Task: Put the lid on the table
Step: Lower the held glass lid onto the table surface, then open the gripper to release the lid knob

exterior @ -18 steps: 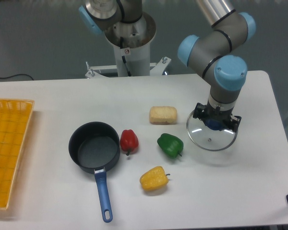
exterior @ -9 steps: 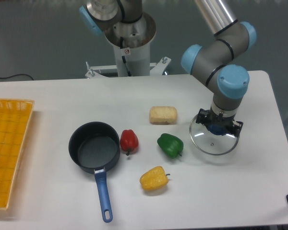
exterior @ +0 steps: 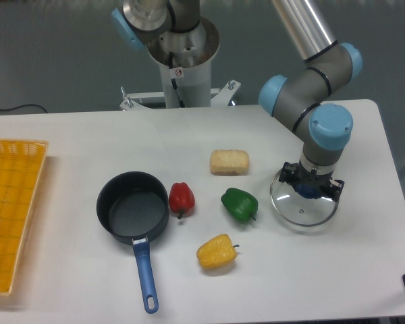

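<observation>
The clear glass lid with a thin metal rim hangs low over the right side of the white table. Its blue knob sits between the fingers of my gripper, which is shut on it from above. Whether the rim touches the tabletop I cannot tell. The dark saucepan with a blue handle stands uncovered at centre left, well away from the lid.
A green pepper lies just left of the lid, with a yellow pepper and a red pepper nearby. A beige bread-like block sits behind them. A yellow grid tray occupies the left edge.
The gripper has carried the lid a little right and downward, closer to the tabletop. Everything else stayed put.
</observation>
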Robot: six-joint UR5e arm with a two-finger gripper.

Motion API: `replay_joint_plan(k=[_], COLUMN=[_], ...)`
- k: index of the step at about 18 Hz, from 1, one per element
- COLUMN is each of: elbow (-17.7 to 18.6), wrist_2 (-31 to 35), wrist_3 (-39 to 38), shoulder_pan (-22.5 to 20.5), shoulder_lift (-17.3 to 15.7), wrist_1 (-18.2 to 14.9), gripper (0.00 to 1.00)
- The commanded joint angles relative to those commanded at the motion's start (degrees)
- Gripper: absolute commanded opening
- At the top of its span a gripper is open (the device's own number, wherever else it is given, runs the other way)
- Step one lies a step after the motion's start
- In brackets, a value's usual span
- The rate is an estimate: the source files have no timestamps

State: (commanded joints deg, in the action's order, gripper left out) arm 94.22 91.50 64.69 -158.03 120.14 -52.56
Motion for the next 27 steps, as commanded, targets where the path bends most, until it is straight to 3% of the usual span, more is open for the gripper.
replay_joint_plan(k=[27], elbow=[0.4], wrist_2=[-1.8], wrist_3=[0.0], shoulder_pan=[0.1], shoulder_lift=[1.7], wrist_1=[2.2], gripper=[0.56])
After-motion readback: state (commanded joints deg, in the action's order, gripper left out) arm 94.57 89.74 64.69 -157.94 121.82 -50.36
